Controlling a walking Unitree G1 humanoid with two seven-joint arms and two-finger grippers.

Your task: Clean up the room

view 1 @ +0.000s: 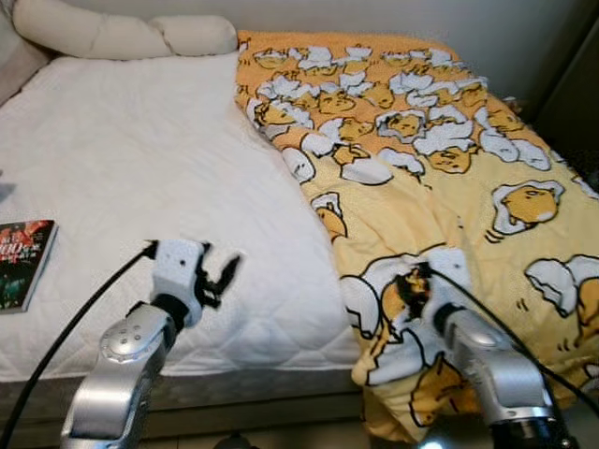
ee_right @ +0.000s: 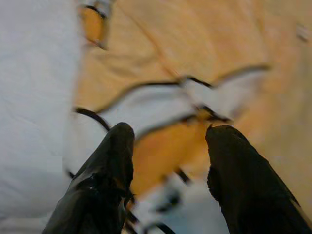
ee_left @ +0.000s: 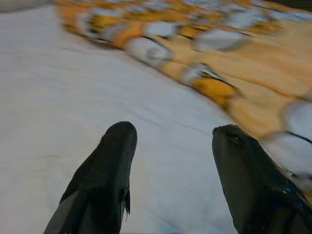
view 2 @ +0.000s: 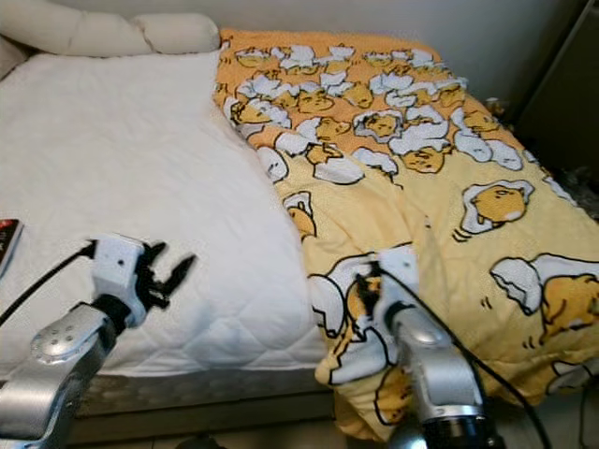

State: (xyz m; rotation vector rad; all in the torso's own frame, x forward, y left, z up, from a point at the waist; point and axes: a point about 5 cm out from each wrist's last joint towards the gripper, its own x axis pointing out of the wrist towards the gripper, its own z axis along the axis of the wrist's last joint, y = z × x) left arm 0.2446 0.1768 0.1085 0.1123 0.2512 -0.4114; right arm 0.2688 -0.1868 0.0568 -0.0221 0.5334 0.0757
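We face bed [view 1: 140, 187], white quilted mattress bare on our left half. Blanket [view 1: 449, 187], yellow-orange with white-and-yellow cartoon print, covers right half, rumpled, near corner hanging over bed's front edge. Long cream pillow [view 1: 112, 33] at head. Book [view 1: 23, 262] lies near left edge. Our left gripper [view 1: 223, 276] hovers over mattress, fingers spread wide. Our right gripper [ee_right: 168, 134] at blanket's near edge, fingers parted, gripping nothing.
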